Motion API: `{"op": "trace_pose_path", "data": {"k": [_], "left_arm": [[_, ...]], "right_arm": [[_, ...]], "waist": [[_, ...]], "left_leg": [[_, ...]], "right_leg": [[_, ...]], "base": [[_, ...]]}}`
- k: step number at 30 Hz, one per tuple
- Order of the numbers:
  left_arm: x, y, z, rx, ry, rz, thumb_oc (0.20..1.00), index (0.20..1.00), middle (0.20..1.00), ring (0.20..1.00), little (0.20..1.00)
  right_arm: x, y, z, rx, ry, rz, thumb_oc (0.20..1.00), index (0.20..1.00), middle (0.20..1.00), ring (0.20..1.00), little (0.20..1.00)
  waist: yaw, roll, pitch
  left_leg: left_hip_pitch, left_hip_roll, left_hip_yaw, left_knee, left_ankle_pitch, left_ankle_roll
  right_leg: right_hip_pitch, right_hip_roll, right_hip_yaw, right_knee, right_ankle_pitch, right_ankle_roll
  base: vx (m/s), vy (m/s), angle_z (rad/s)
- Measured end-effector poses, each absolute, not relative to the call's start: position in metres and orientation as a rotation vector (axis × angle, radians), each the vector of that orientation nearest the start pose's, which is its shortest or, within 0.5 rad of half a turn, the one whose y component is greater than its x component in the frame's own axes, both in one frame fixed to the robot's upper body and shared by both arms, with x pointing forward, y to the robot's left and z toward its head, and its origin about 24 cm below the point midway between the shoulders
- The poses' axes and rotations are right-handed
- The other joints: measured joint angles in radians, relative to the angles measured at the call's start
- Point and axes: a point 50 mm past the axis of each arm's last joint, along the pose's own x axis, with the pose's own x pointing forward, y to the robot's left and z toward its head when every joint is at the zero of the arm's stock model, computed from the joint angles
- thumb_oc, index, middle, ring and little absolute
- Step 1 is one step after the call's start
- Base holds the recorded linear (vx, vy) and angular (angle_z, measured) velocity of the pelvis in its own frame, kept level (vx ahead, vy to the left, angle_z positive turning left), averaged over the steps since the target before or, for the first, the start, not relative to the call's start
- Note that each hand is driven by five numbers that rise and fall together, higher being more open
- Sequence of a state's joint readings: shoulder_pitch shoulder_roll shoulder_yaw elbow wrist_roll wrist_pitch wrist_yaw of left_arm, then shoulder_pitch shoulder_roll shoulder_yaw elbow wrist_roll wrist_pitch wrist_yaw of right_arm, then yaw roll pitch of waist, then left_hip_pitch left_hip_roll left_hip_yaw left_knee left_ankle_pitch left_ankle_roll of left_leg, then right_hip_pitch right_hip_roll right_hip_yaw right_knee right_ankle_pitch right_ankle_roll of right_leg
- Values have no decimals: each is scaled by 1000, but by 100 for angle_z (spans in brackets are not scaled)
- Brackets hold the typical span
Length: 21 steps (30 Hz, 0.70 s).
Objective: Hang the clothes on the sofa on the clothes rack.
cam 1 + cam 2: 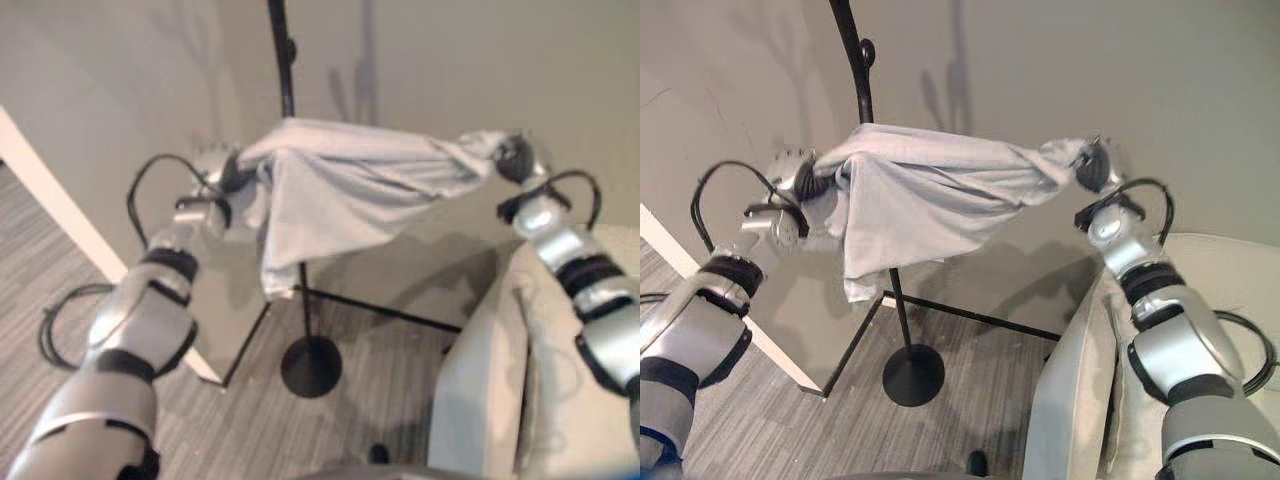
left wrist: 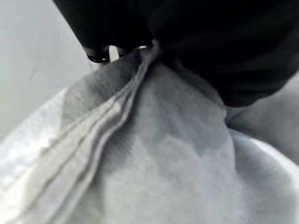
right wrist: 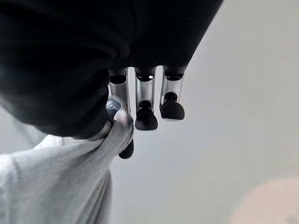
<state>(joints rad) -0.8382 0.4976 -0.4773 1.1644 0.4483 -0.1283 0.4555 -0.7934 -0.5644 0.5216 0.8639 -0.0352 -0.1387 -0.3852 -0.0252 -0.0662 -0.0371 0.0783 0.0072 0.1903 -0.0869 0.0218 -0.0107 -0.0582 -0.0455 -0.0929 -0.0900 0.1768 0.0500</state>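
Sofa (image 1: 1200, 300): nearest thing, pale beige, low on the robot's right, to the right of the clothes rack's base; the right arm reaches up over it.
Floor (image 1: 250, 420): grey striped carpet under the rack and beside the sofa.
Rack base (image 1: 913, 375): round black disc on the carpet, left of the sofa, with thin black skirting along the foot of the walls behind it.
Left hand (image 1: 222, 182): raised to the left of the clothes rack pole, fingers closed round the left end of the garment; in its wrist view the cloth is bunched right up under the dark cover.
Right hand (image 1: 1092, 165): raised well to the right of the pole, above the sofa, pinching the twisted right end of the garment; in its wrist view the cloth sits gathered by the thumb while the other fingers (image 3: 146, 109) hang curled beside it.
Garment (image 1: 350, 185): light grey, held off the sofa, stretched between both hands across the front of the pole, its left part drooping down in a loose fold.
Clothes rack (image 1: 860, 70): thin black pole rising behind the garment, with a small knob on it.
Wall (image 1: 1040, 60): plain pale grey, behind the rack.
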Motion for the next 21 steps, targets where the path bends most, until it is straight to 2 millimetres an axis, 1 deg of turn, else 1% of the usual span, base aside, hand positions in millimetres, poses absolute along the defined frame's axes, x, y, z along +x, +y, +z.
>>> {"op": "trace_pose_path", "data": {"k": [1,2,3,4,5,6,7,8,9,10,11,12,13,16,17,19,20,21], "left_arm": [[370,231,67,1212,29,174,200,200,200,200,200],[365,224,54,1138,61,166,200,200,200,200,200],[356,213,33,908,143,203,200,200,200,200,200],[351,206,21,824,199,195,200,200,200,200,200],[347,191,9,673,243,192,200,200,200,200,200],[345,170,2,466,285,168,200,200,200,200,200],[335,138,-10,164,331,153,200,200,200,200,200],[321,109,-18,-91,352,120,200,200,200,200,200],[314,87,-20,-257,376,72,200,200,200,200,200],[311,66,-17,-421,390,42,724,724,724,724,724],[310,58,-16,-496,404,27,1000,1000,1000,1000,1000],[309,55,-17,-550,422,22,1000,1000,1000,1000,1000],[307,56,-22,-610,456,31,1000,1000,1000,1000,1000],[307,72,-29,-597,481,58,1000,1000,1000,1000,1000],[306,78,-33,-580,494,71,1000,1000,1000,1000,1000],[309,110,-36,-535,488,154,1000,1000,1000,1000,1000],[310,117,-34,-547,471,179,1000,1000,1000,1000,1000],[311,130,-31,-544,447,218,1000,1000,1000,1000,1000]], "right_arm": [[373,-212,96,-838,-88,-131,200,200,200,200,200],[368,-203,80,-795,-49,-103,200,200,200,200,200],[359,-185,55,-672,23,-76,200,200,200,200,200],[354,-175,42,-626,75,-44,200,200,200,200,200],[346,-162,25,-520,133,-29,200,200,200,200,200],[341,-150,14,-412,186,-19,200,200,200,200,200],[326,-127,-6,-161,274,-42,200,200,200,200,200],[308,-105,-26,75,361,-83,200,200,200,200,200],[293,-85,-41,217,455,-71,200,200,200,200,200],[280,-66,-53,382,543,-95,780,780,780,780,780],[276,-55,-56,434,585,-76,937,937,937,937,937],[275,-49,-56,463,603,-48,1000,1000,1000,1000,1000],[275,-48,-56,516,617,-45,1000,1000,1000,1000,1000],[276,-60,-59,541,624,-69,1000,1000,1000,1000,1000],[278,-67,-59,535,618,-83,1000,1000,1000,1000,1000],[285,-104,-58,467,578,-146,1000,1000,1000,1000,1000],[289,-113,-55,457,557,-160,1000,1000,1000,1000,1000],[295,-129,-47,449,511,-188,1000,1000,1000,1000,1000]], "waist": [[8,-2,0],[12,-4,1],[12,-4,1],[14,-2,2],[15,-1,2],[16,1,4],[20,6,2],[23,9,-1],[32,12,1],[35,12,1],[37,12,1],[39,12,1],[39,10,-1],[43,8,0],[43,8,0],[44,6,1],[44,6,1],[44,5,1]], "left_leg": [[-2,0,-1,0,-1,1],[-2,0,-3,0,-1,0],[8,-2,-4,0,0,1],[12,-3,-4,0,-1,1],[14,-1,-9,-6,-1,2],[12,-4,-13,-7,-1,3],[16,-4,-18,-7,-5,9],[22,-3,-21,-7,-5,10],[22,-2,-21,-6,-7,12],[22,-1,-25,-6,-5,10],[22,-1,-26,0,-3,7],[19,0,-27,1,-3,6],[14,0,-32,2,-3,6],[11,0,-36,2,-2,5],[12,1,-36,1,-2,5],[11,1,-37,0,-1,3],[11,1,-37,-1,2,0],[13,1,-38,-5,2,0]], "right_leg": [[3,0,-1,0,-3,4],[3,-2,-2,0,-6,8],[9,-3,-2,0,-6,8],[15,-4,-2,0,-5,7],[23,-9,-4,0,-12,10],[23,-16,-10,0,-11,11],[30,-19,-15,-4,-15,8],[37,-17,-18,-5,-18,5],[37,-16,-20,-2,-19,3],[36,-16,-23,-1,-19,3],[36,-15,-25,0,-16,7],[37,-15,-26,-1,-16,7],[37,-16,-29,-1,-16,7],[36,-16,-31,-1,-16,7],[36,-16,-31,-1,-16,7],[36,-15,-32,-1,-16,7],[36,-15,-32,-1,-16,6],[36,-15,-32,-1,-16,6]], "base": [[68,7,1],[52,13,6],[43,13,4],[39,10,6],[35,8,11],[21,0,17],[26,8,13],[7,0,5],[18,-5,6],[8,-17,5],[20,-14,8],[12,-11,8],[4,-10,8],[-2,-3,3],[0,0,0],[0,0,0],[0,0,0],[0,0,0]]}}
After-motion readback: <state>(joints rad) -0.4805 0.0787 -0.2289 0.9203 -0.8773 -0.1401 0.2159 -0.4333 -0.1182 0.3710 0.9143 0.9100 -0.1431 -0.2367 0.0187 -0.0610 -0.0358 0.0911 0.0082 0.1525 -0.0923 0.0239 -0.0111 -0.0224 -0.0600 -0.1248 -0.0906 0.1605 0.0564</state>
